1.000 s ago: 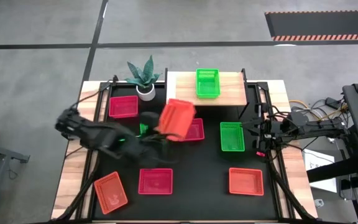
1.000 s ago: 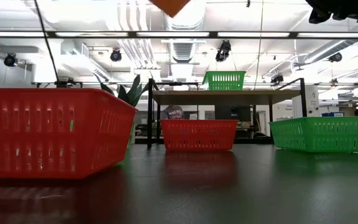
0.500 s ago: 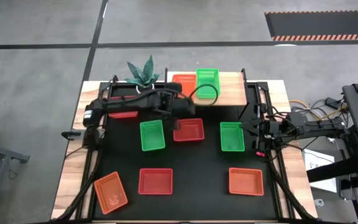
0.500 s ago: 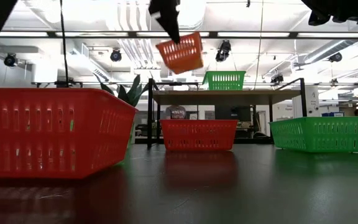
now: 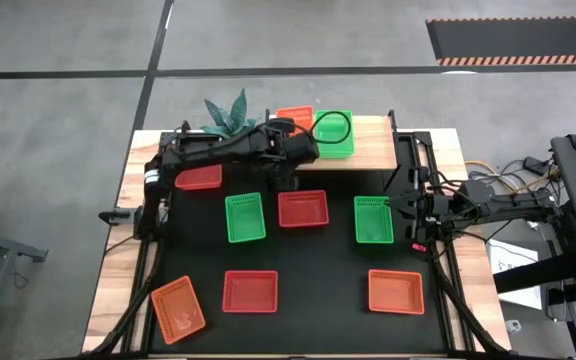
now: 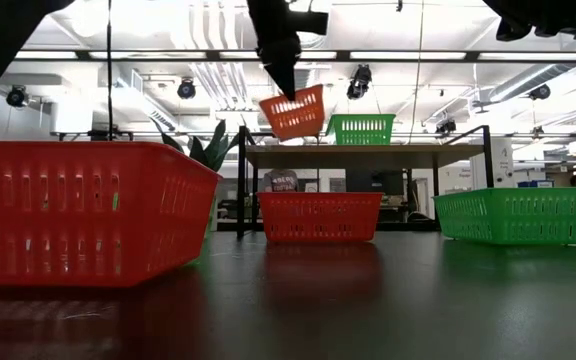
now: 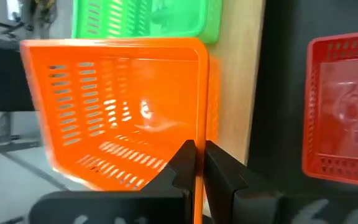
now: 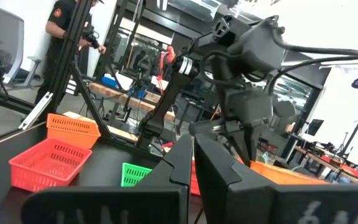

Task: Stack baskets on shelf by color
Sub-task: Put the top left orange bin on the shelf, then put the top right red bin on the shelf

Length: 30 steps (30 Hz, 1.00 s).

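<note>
My left gripper (image 5: 297, 136) is shut on an orange basket (image 5: 295, 117) and holds it over the left part of the pale-wood shelf (image 5: 373, 152). In the low view the orange basket (image 6: 294, 113) hangs tilted just above the shelf top (image 6: 363, 151). A green basket (image 5: 334, 133) stands on the shelf right beside it. My right gripper (image 5: 406, 206) is shut and empty at the table's right edge, next to a green basket (image 5: 373, 219). Several more red, green and orange baskets lie flat on the black mat. My left gripper pinches the rim of the orange basket's near-side wall (image 7: 201, 127), with one finger (image 7: 182, 163) inside the basket and one (image 7: 221, 167) outside. The fingers come from above, pointing down. The basket hangs tilted below them, clear of the shelf.
A potted plant (image 5: 230, 121) stands left of the shelf. On the mat lie red baskets (image 5: 199, 177) (image 5: 302, 208) (image 5: 250, 291), two green ones (image 5: 245, 217) and orange ones (image 5: 178, 307) (image 5: 396, 291). A big red basket (image 6: 83, 212) sits close to the low camera.
My left gripper has carried the orange basket from high above the middle of the mat toward the table's far edge and down, to just above the shelf's left part. The basket has gone from steeply tipped to nearly level. My right arm has kept still.
</note>
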Motion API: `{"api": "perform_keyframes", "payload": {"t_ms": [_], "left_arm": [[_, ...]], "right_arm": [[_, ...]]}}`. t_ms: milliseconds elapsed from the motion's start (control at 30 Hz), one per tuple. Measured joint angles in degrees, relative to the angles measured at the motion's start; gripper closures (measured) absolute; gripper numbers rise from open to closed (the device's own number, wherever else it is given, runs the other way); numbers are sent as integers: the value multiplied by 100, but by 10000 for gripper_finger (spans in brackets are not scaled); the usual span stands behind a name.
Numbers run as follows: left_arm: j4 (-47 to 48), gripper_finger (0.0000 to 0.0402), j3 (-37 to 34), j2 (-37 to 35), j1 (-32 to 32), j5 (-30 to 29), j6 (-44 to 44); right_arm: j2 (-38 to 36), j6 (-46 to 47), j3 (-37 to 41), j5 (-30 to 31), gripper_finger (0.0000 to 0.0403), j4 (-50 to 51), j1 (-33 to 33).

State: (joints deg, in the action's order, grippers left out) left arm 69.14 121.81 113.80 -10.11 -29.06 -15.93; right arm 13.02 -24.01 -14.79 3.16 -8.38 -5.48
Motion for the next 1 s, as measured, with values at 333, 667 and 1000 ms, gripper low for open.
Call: {"api": "perform_keyframes", "payload": {"t_ms": [333, 667, 1000], "left_arm": [[-172, 401, -27, 50, -167, 50, 14], [-178, 365, -29, 50, -189, 55, 49], [-223, 356, 12, 12, -116, 52, 49]], "right_arm": [[0, -7, 0, -2, 392, 13, 0], [0, 39, 0, -4, 392, 73, 0], [0, 4, 0, -7, 392, 72, 0]]}}
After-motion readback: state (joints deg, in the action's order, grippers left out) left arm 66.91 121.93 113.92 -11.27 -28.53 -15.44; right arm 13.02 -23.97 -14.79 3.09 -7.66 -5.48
